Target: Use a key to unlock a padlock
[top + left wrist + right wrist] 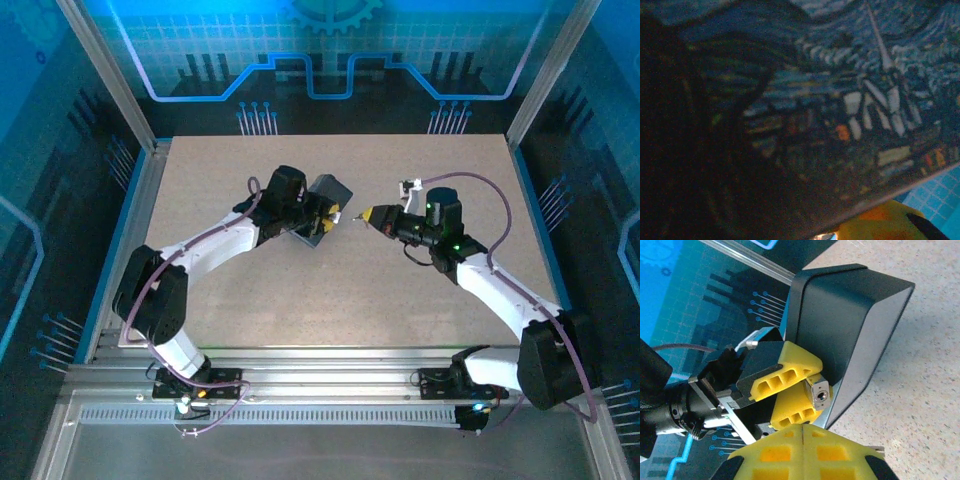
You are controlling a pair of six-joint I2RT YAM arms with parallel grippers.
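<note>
1. Blue-lit walls [330, 60] with circuit patterns close in the far side and both flanks.
2. The speckled beige desk [300, 300] has open surface all around its centre, and metal rails [330, 385] run along the near edge.
3. The dark box [845, 325] sits tilted near the desk's centre.
4. The left tool [814, 391] is clamped on the padlock [818, 394] at the box's lower edge.
5. The right tool [802, 437], fingers pressed together, points at the padlock's keyhole from close by without touching it. It grips the key.
</note>
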